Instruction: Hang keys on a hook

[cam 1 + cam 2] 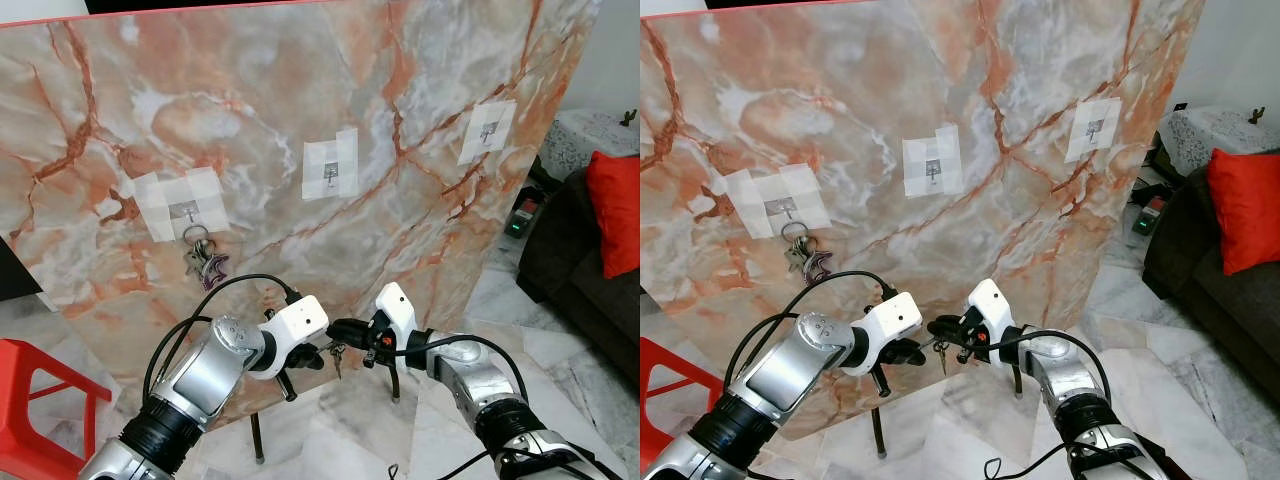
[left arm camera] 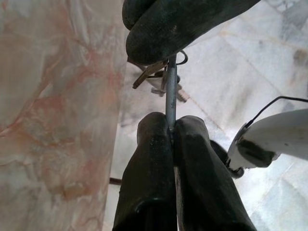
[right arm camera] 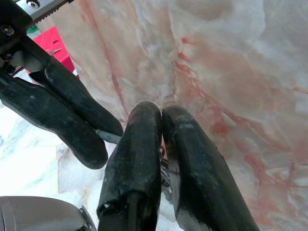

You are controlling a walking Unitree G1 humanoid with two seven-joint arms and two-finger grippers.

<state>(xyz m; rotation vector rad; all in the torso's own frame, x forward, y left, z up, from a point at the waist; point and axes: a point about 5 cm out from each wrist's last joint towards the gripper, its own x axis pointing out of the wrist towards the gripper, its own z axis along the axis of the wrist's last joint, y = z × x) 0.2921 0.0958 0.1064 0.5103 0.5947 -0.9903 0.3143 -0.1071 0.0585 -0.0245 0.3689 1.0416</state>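
A marble-patterned board (image 1: pixel 260 120) stands upright with three small hooks on white tape patches. A bunch of keys (image 1: pixel 203 262) hangs from the left hook (image 1: pixel 188 212). The middle hook (image 1: pixel 330 175) and the right hook (image 1: pixel 489 130) are bare. Low in front of the board my two grippers meet tip to tip around a second key ring with keys (image 1: pixel 337 358) dangling under it. My left gripper (image 2: pixel 171 127) is shut on the thin metal ring (image 2: pixel 171 91). My right gripper (image 3: pixel 161 113) is shut on the same ring from the other side.
A red stool (image 1: pixel 30 390) stands at the lower left. A dark sofa (image 1: pixel 570 260) with a red cushion (image 1: pixel 615 210) is on the right, a cloth-covered table (image 1: pixel 590 135) behind it. The board's thin legs (image 1: pixel 258 440) rest on the marble floor.
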